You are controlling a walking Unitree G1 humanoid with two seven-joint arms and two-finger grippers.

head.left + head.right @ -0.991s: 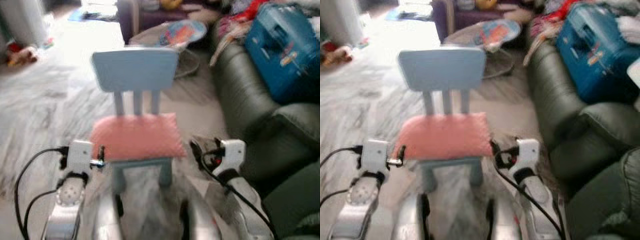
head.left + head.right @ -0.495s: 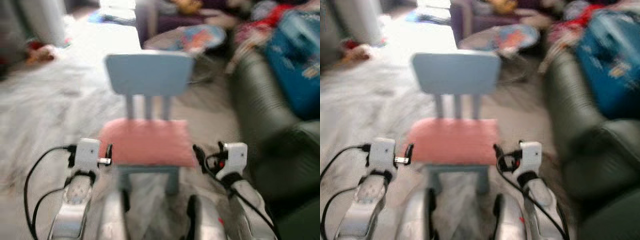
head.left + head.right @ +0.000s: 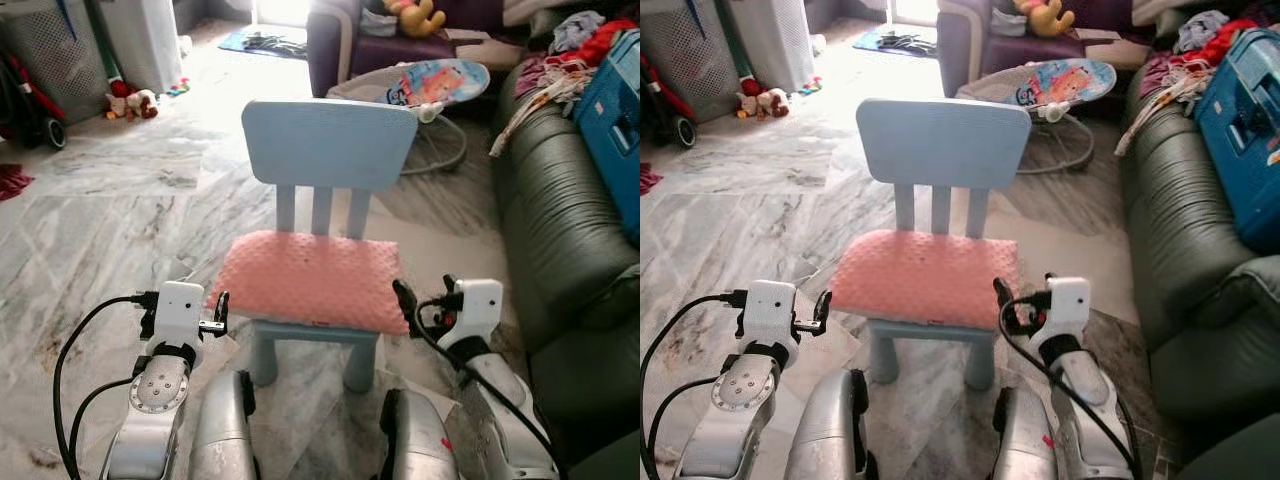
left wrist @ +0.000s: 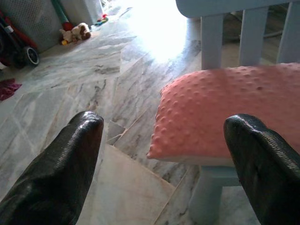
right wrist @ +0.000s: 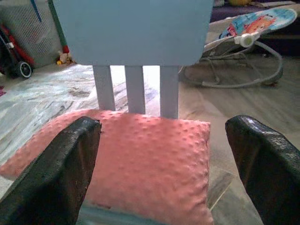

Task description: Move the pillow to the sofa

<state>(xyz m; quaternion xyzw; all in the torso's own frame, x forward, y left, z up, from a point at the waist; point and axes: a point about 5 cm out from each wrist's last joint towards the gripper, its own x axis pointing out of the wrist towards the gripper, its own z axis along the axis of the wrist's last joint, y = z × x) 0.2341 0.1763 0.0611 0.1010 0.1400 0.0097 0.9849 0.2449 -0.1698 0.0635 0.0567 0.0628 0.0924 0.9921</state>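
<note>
A pink dimpled pillow [image 3: 312, 280] lies flat on the seat of a small light-blue chair [image 3: 330, 142] right before me. The dark green leather sofa [image 3: 555, 225] runs along the right side. My left gripper [image 3: 218, 314] hovers at the pillow's front left corner, open, apart from it. At the pillow's front right corner my right gripper [image 3: 404, 298] stands open too. In the left wrist view the pillow's edge [image 4: 220, 108] sits between the black fingers [image 4: 70, 164]. The right wrist view looks over the pillow [image 5: 150, 154] toward the chair back [image 5: 136, 28].
A blue case [image 3: 618, 110] and clothes [image 3: 560, 60] lie on the sofa's far part. A baby bouncer [image 3: 432, 85] and a purple armchair [image 3: 340, 40] stand behind the chair. Marble floor [image 3: 110, 220] spreads to the left, with a stuffed toy [image 3: 130, 100] far off.
The camera has shifted and the blur has gone, so the chair now sits further right in the picture. Both grippers hold the same places beside the pillow.
</note>
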